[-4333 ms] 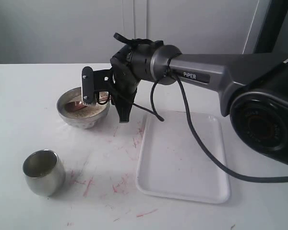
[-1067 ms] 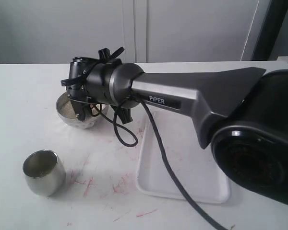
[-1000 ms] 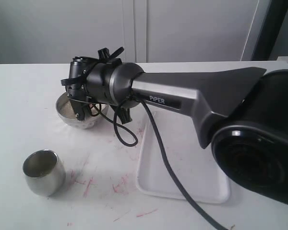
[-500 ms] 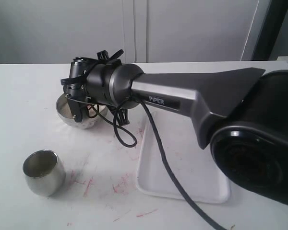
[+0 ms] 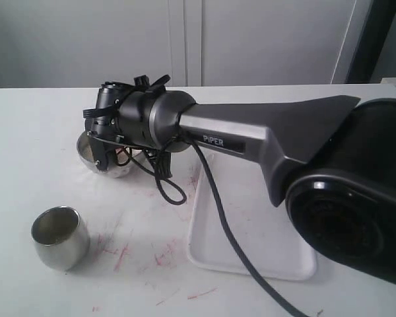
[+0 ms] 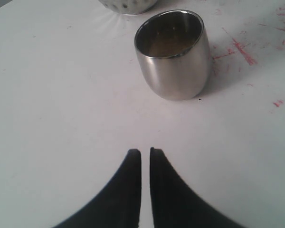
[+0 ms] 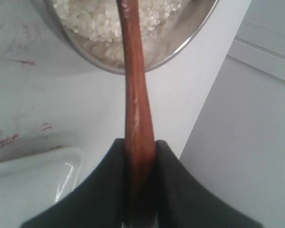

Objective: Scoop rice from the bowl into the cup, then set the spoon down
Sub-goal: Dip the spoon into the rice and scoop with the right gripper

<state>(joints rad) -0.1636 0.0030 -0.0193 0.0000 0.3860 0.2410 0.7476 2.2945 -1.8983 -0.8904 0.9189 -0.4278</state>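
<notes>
The spoon [image 7: 135, 95] is pinched by its handle between the two fingers of the right gripper [image 7: 138, 142], clamped snug on both sides, and the handle runs straight out over the rim of the bowl [image 7: 180, 45] so its far end sits in the rice [image 7: 95, 21]. The spoon's scoop end is cut off by the edge of the wrist view, so I can't tell how much it's carrying. In the exterior view the right arm [image 5: 251, 132] reaches across the middle and its wrist hides most of the bowl, with only the left edge poking out. The cup [image 5: 59, 238] stands on the table [image 5: 26, 119], well apart from the bowl and closer to the camera; its inside is too dim to say whether there's rice in it. The left gripper [image 6: 145, 152] hangs over bare table near the cup with its fingers pressed nearly together, just a sliver between them, holding nothing. A white tray [image 5: 251, 224] lies to the right of the bowl, under the arm, and red scribble marks [image 5: 122, 254] smear the table between cup and tray.
</notes>
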